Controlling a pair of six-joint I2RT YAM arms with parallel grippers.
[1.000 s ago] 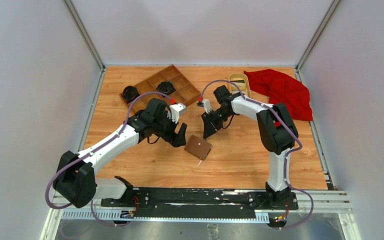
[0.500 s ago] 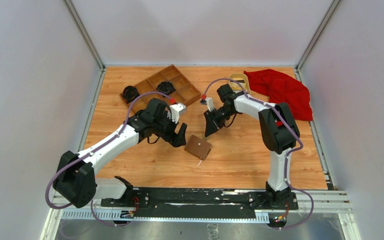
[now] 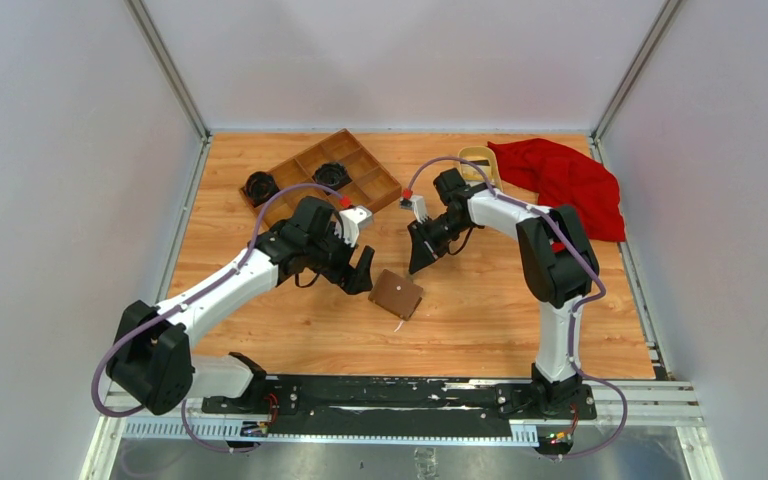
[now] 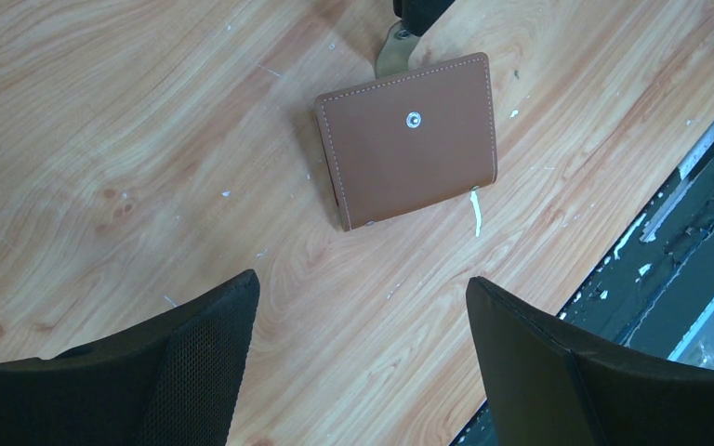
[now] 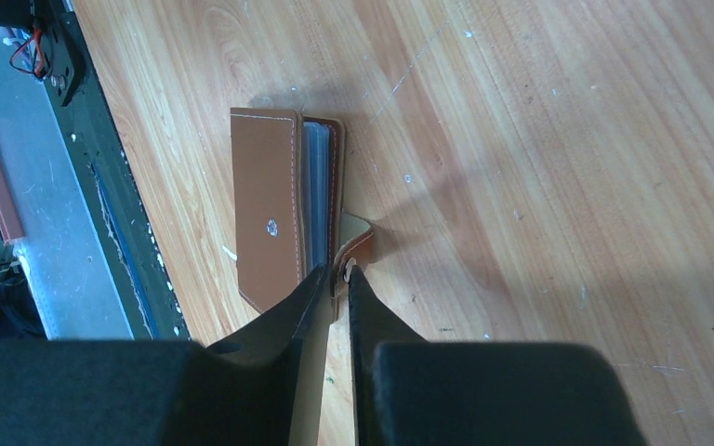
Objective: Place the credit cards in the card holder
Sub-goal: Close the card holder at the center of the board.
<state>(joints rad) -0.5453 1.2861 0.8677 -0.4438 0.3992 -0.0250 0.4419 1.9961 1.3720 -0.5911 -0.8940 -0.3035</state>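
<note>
- Top view: closed card holder (image 3: 397, 293) flat on the desk (image 3: 480, 330), same spot and same angle as a second ago. At its far edge, right gripper (image 3: 415, 262). Wrist behind it drawn back a touch from the holder over that second, then steady. Just left of the holder, left gripper (image 3: 364, 276), unmoved. No credit cards seen loose anywhere around the holder.
- Left wrist view: looking down on the holder's outer face, snap button (image 4: 413, 118) up. Fingers spread wide, nothing between them, hanging clear of the holder. At the holder's far edge, strap tab (image 4: 391, 58) curled up with its pale underside showing, right under the dark tip of the other gripper. Thin white sliver (image 4: 475, 214) at the holder's near edge, too small to name.
- Right wrist view: fingers nearly together, pinched on the strap tab. Grey-blue pockets (image 5: 316, 177) showing edge-on in a narrow gap between the covers.
- Reading: small pull-back on the tab, holder itself not shifted, so probably only slack taken up. Cover not yet folded open, so no way in for a card. Whether any cards already sit inside: cannot tell.
</note>
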